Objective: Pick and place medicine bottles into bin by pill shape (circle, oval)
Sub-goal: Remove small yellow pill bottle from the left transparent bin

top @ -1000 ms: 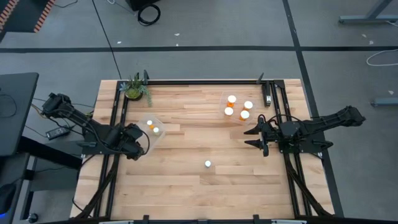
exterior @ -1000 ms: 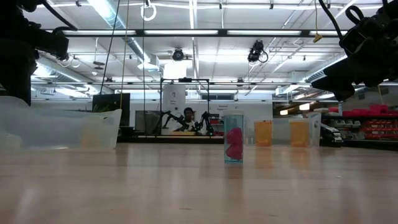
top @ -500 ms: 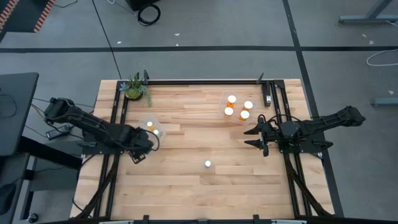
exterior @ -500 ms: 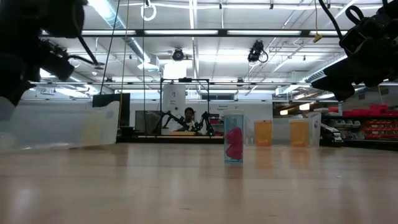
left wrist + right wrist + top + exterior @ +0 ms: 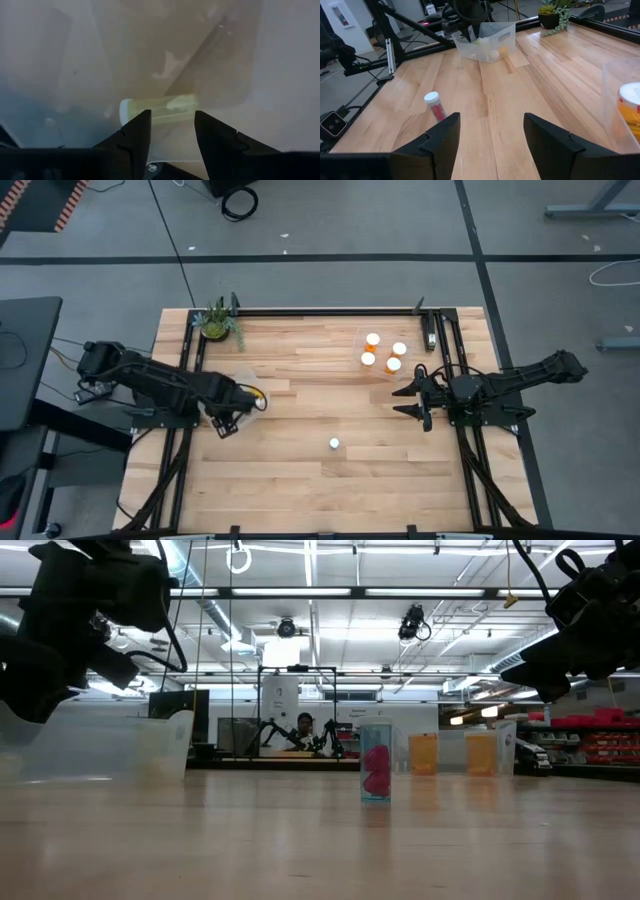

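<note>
A small bottle with a white cap and pink pills [image 5: 334, 444] stands upright alone near the table's middle; it also shows in the low view [image 5: 375, 762] and the right wrist view [image 5: 434, 105]. A clear bin [image 5: 382, 352] at the far right holds several white-capped bottles. A clear bin [image 5: 247, 380] at the left holds a yellowish bottle [image 5: 157, 107] lying on its side. My left gripper [image 5: 243, 398] hangs open over that bin, its fingertips [image 5: 172, 122] just short of the bottle. My right gripper [image 5: 403, 401] waits open near the right bin.
A small potted plant [image 5: 218, 323] stands at the table's far left corner. Black frame rails run along the far edge [image 5: 330, 311] and both sides. Bare wood lies around the lone bottle and toward the near edge. A person sits far off in the room [image 5: 301, 726].
My left gripper has moved down and turned at the left bin, and its arm has come farther into the low view. My right gripper and the lone bottle have kept still.
</note>
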`<state>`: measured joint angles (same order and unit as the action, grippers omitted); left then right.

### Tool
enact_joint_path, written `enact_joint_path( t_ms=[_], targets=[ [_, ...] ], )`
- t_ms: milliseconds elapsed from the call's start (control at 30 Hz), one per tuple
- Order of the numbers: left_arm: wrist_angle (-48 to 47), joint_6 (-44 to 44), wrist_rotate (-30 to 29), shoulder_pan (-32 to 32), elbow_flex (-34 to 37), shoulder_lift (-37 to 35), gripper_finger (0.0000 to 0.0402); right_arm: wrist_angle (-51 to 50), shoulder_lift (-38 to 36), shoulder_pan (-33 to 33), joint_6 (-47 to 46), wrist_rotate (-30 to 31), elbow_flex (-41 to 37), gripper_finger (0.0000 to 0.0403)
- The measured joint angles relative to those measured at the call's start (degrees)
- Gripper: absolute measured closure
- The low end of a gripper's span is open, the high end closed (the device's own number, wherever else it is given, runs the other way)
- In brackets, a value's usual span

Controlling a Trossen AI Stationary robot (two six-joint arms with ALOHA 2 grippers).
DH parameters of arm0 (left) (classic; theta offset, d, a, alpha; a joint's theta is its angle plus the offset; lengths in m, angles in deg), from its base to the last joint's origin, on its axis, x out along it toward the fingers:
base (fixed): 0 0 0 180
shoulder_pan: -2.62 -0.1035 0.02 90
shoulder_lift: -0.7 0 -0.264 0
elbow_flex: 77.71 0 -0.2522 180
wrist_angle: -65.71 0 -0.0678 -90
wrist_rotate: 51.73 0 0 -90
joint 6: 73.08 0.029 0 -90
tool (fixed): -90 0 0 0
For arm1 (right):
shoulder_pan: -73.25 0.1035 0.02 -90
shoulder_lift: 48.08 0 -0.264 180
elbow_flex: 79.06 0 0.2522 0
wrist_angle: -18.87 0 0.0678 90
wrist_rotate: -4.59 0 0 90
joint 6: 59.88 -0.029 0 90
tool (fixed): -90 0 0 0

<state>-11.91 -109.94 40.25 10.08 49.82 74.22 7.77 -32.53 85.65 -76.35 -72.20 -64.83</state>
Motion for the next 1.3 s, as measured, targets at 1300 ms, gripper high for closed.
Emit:
enact_joint_path(
  t_ms=[1300],
  targets=[
    [-14.3, -23.3, 2.1, -5.7, -11.7, 16.6, 0.0264, 0.0, 0.5, 0.0, 0.0, 0.0, 0.0, 0.0177]
  ],
)
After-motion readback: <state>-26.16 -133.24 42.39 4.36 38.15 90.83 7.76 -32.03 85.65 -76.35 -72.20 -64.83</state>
